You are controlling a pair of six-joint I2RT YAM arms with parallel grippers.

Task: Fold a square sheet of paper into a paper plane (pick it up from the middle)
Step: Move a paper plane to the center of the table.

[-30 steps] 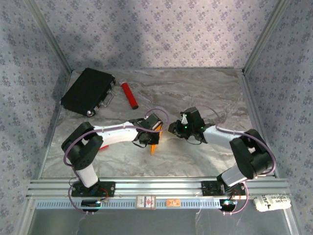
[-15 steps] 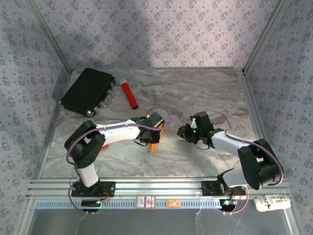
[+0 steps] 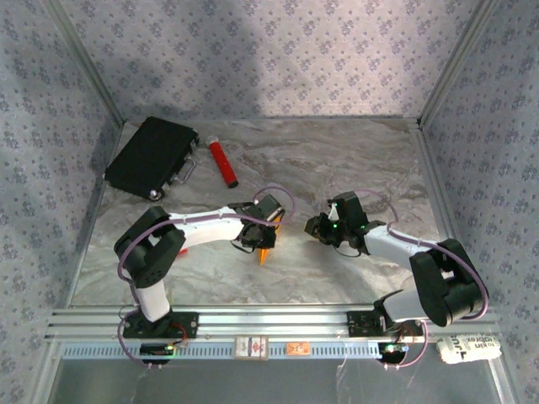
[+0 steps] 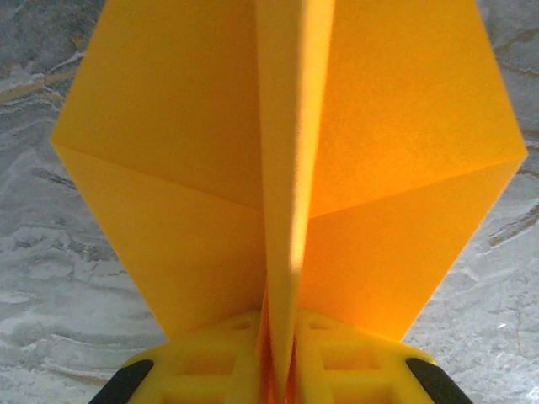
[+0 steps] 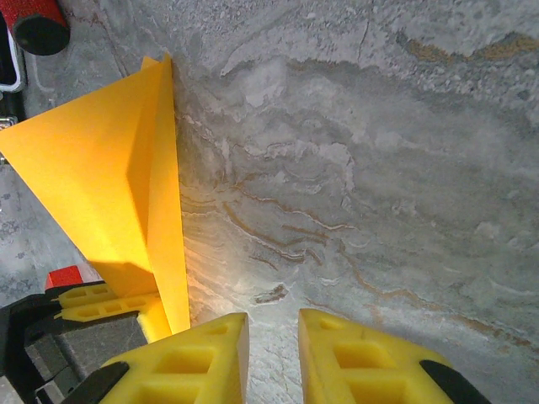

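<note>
The square sheet of paper (image 4: 185,168) is orange-yellow and folded into a pointed plane shape with a centre keel and two wings spread to the sides. My left gripper (image 4: 282,324) is shut on that keel from behind. From above, the paper (image 3: 265,255) pokes out beneath the left gripper (image 3: 263,240) near the table's middle. My right gripper (image 3: 313,225) hovers a short way to its right, apart from it. In the right wrist view the paper (image 5: 93,177) stands to the left, and the right gripper (image 5: 274,324) is open with bare table between its fingers.
A black case (image 3: 152,156) lies at the back left with a red cylinder (image 3: 223,163) beside it; the cylinder's end (image 5: 34,21) shows in the right wrist view. A small red block (image 5: 63,276) sits near the left gripper. Frame rails border the marble table (image 3: 354,160).
The right gripper has drawn back to the right, away from the paper and the left gripper. The left gripper has stayed almost still with the paper in it.
</note>
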